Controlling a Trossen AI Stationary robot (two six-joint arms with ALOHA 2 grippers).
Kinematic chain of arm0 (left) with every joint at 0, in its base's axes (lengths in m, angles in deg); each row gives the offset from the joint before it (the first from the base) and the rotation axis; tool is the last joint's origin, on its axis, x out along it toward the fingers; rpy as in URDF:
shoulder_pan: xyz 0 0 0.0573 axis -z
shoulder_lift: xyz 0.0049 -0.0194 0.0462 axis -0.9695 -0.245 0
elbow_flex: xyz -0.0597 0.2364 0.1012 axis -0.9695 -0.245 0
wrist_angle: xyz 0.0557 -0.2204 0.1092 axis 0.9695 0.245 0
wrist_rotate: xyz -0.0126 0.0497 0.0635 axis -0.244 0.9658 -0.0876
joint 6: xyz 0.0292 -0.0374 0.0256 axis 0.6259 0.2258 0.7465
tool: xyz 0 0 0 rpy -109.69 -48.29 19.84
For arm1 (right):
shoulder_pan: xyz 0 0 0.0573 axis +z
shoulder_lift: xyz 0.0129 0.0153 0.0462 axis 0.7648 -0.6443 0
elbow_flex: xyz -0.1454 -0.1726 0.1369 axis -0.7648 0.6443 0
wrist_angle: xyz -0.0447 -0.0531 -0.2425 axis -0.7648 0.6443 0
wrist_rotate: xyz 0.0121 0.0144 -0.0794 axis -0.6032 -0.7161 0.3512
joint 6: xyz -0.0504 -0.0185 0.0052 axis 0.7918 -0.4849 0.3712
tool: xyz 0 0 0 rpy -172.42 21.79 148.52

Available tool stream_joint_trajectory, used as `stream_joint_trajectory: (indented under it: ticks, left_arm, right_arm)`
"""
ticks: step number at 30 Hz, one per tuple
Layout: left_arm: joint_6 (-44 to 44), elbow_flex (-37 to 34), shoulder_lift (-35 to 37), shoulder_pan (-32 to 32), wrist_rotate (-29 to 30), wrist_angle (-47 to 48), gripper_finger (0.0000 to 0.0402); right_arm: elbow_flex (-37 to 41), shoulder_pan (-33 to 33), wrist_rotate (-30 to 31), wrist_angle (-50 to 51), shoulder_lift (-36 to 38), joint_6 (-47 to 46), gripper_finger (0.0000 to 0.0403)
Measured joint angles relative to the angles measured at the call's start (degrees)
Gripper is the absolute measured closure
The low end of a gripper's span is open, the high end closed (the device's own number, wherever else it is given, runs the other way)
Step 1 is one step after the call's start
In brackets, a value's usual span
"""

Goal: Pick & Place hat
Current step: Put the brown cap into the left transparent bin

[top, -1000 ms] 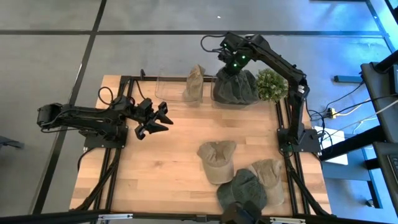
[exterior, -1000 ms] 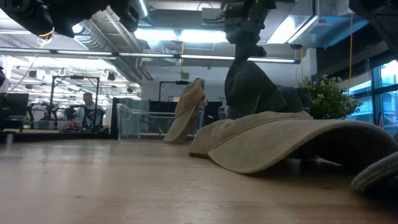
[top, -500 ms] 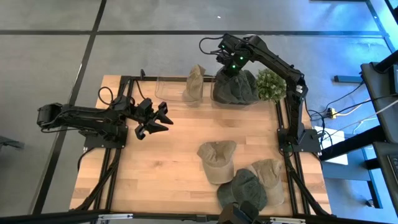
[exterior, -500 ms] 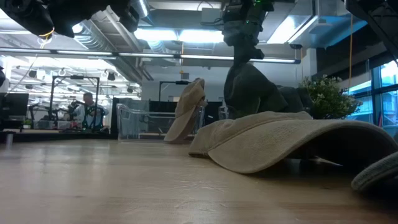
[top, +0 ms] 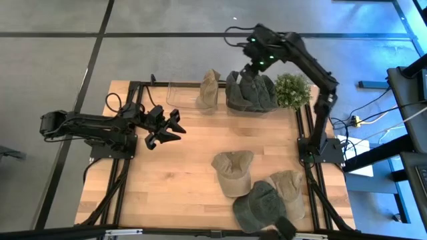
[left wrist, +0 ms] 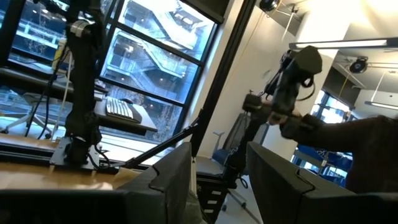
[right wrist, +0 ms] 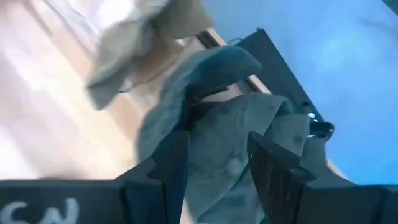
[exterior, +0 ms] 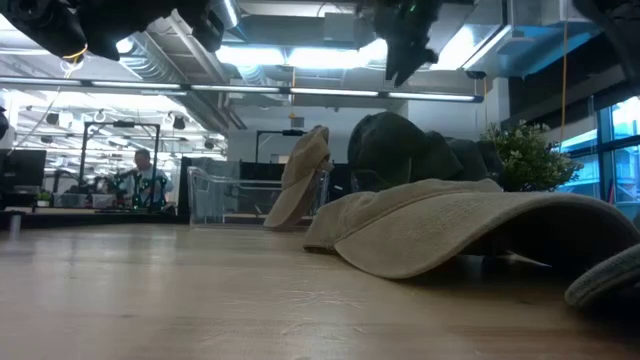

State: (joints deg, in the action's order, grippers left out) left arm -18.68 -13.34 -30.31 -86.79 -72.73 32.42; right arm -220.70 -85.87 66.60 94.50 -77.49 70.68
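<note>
A dark grey hat (top: pixel 250 93) lies slumped at the table's far edge, between a tan hat (top: pixel 208 89) and a potted plant (top: pixel 291 90). It also shows in the low view (exterior: pixel 400 150) and the right wrist view (right wrist: pixel 211 118). My right gripper (top: pixel 259 59) hangs open above it, clear of it in the low view (exterior: pixel 405 45); its fingers stand apart in the right wrist view (right wrist: pixel 217 174). My left gripper (top: pixel 172 127) is open and empty over the table's left part.
The tan hat leans on a clear container (top: pixel 181 95) at the far edge. A tan cap (top: pixel 233 170), a dark green cap (top: pixel 260 203) and another tan cap (top: pixel 290 190) lie at the near right. Bare wood lies between the arms.
My right gripper has let go of the dark grey hat and gone up and a little toward the table's right edge. The hat, earlier drawn up into a peak under the fingers, has slumped into a lower rounded heap at the far edge.
</note>
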Motion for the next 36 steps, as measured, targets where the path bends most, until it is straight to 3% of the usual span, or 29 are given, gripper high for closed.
stream_joint_trajectory:
  ticks: [6, 11, 19, 26, 36]
  left_arm:
    - [0.0, 0.0, -1.4, 0.0, 1.6, 0.0, 0.0249]
    - [0.1, 0.0, -3.9, 1.4, 7.6, -0.1, 0.0249]
    - [0.1, 0.0, -7.3, 3.5, 9.8, -0.6, 0.0241]
    - [0.1, 0.0, -9.5, 5.9, 13.0, -0.5, 0.0233]
    - [1.9, 0.1, -15.1, 12.3, 20.2, -0.3, 0.0233]
  right_arm:
    - [2.6, 5.8, -1.5, 1.1, 7.5, -2.7, 0.024]
    - [6.3, 14.2, -1.5, -1.4, 12.5, -4.7, 0.024]
    - [31.0, 28.5, -1.7, -23.9, 22.4, -7.0, 0.024]
    - [46.3, 32.8, -1.6, -32.3, 28.5, -10.1, 0.024]
    - [54.4, 35.1, -1.6, -36.4, 34.2, -13.3, 0.024]
